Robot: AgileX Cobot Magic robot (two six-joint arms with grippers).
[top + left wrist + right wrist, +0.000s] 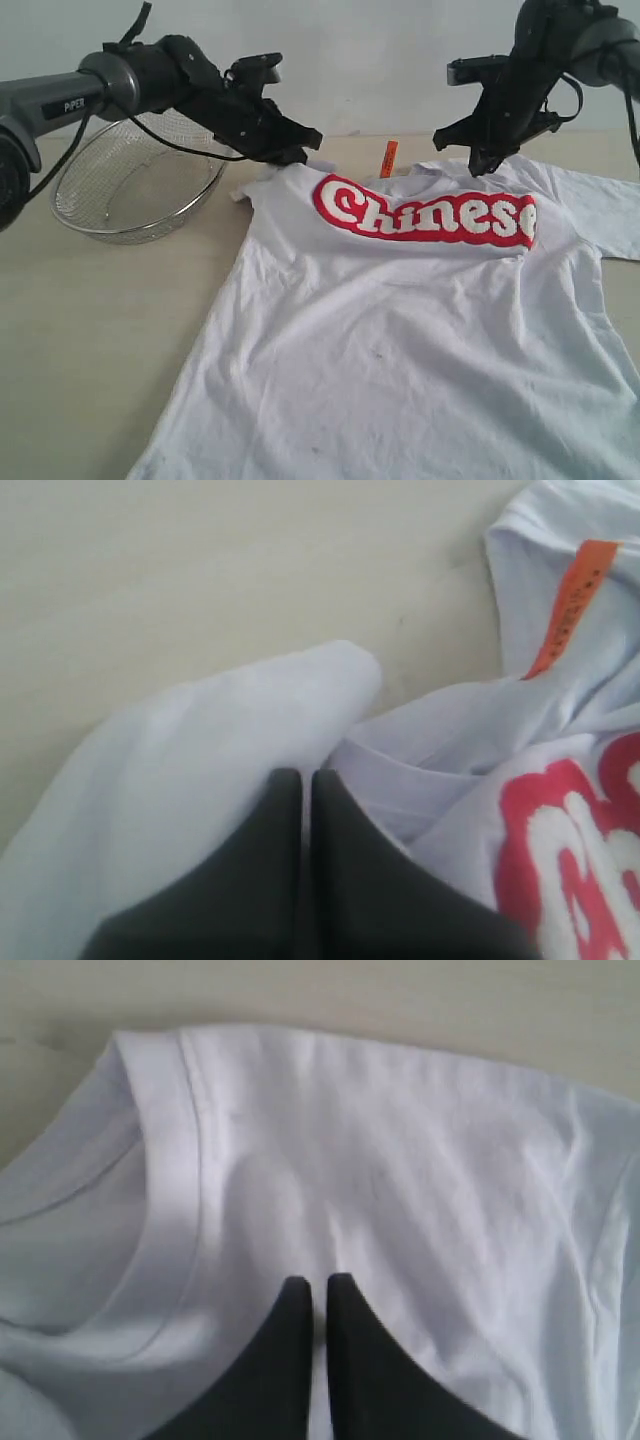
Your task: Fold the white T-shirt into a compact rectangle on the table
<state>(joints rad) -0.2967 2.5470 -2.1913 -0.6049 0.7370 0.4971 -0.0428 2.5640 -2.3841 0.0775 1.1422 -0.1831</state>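
The white T-shirt (400, 340) lies on the table (100, 340) with the chest side up; its lower part spreads toward the near edge of the exterior view, and its neck is at the far side. The red-and-white lettering (430, 212) runs across the chest; the small orange neck tag (389, 158) stands upright at the collar, between the two arms.

The left gripper (300, 152) is at the shoulder of the shirt on the left side of the exterior view; its fingers (285, 820) are pressed together, with only a thin pale line between them, and they pinch the white cloth there; a rounded fold of the cloth lies just beside the tips.

The right gripper (482, 165) is at the other shoulder; its fingers (295, 1320) are also pressed together, but empty, just above the cloth, near the ribbed collar (170, 1160), and small wrinkles lie below the tips. The sleeve (600, 215) on this side lies flat toward the right border of the view.

A round wire-mesh basket (130, 190) stands on the table to the left of the shirt, under the left arm, tilted a little; it does not touch the shirt.
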